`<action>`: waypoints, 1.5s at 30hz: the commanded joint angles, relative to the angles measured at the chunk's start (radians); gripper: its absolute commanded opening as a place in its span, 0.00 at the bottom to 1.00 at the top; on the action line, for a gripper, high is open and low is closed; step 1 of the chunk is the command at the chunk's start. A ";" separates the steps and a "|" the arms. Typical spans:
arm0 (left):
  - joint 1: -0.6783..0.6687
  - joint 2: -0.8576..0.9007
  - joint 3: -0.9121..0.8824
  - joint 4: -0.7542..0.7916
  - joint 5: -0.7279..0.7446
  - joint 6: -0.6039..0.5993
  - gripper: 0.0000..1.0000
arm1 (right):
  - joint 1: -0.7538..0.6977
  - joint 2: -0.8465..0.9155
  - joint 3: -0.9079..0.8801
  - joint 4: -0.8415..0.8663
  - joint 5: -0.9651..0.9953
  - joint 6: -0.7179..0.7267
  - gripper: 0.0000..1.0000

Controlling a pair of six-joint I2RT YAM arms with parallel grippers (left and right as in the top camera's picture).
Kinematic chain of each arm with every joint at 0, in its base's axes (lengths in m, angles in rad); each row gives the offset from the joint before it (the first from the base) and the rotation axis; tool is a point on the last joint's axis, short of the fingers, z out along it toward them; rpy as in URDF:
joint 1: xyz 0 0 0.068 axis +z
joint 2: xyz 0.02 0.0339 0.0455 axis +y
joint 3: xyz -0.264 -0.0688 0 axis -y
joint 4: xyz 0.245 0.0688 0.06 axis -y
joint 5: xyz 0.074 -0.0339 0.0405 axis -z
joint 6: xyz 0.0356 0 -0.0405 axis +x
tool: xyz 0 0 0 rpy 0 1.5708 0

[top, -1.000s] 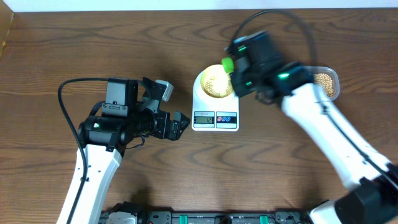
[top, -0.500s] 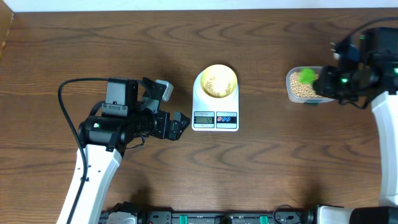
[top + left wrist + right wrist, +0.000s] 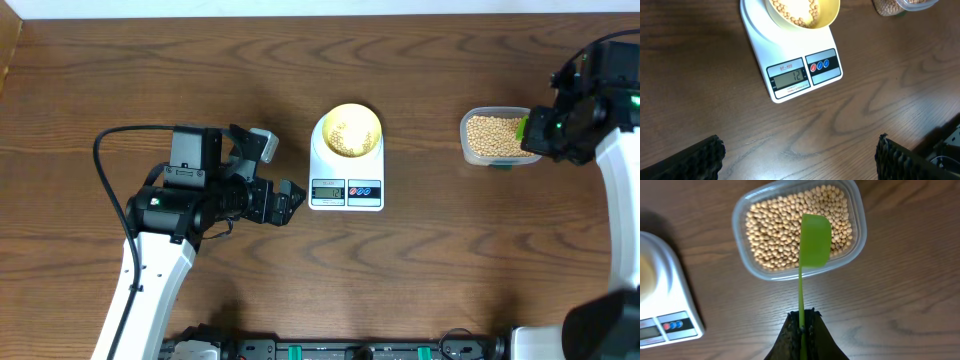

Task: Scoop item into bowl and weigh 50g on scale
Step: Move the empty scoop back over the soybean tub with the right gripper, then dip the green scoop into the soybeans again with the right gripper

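Scale (image 3: 790, 52) reading 12, beans (image 3: 792, 11) in yellow bowl (image 3: 829, 12)

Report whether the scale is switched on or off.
On: the scale has digits, 12, showing on its display in the left wrist view.
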 commanded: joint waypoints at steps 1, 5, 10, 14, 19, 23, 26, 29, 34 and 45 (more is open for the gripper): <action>-0.002 0.000 0.002 -0.001 0.016 0.018 0.98 | 0.000 0.054 -0.008 0.012 0.034 -0.014 0.01; -0.002 0.000 0.002 -0.001 0.016 0.018 0.98 | 0.001 0.106 -0.008 0.047 0.034 -0.007 0.01; -0.002 0.000 0.002 -0.001 0.016 0.018 0.98 | 0.000 0.145 -0.008 0.079 0.034 -0.003 0.01; -0.002 0.000 0.002 -0.001 0.016 0.018 0.98 | 0.000 0.177 -0.008 0.088 0.033 -0.003 0.01; -0.002 0.000 0.002 -0.001 0.016 0.018 0.98 | 0.004 0.228 -0.008 0.093 0.030 -0.003 0.01; -0.002 0.000 0.002 -0.001 0.016 0.018 0.98 | 0.004 0.254 -0.008 0.101 -0.026 -0.003 0.01; -0.002 0.000 0.002 -0.001 0.016 0.018 0.98 | 0.004 0.255 -0.008 0.119 -0.074 -0.004 0.01; -0.002 0.000 0.002 -0.001 0.016 0.018 0.98 | 0.002 0.254 -0.008 0.126 -0.133 -0.023 0.01; -0.002 0.000 0.002 -0.001 0.016 0.018 0.98 | -0.017 0.254 -0.008 0.123 -0.210 -0.023 0.01; -0.002 0.000 0.002 -0.001 0.016 0.018 0.98 | -0.105 0.255 -0.031 0.105 -0.379 -0.068 0.01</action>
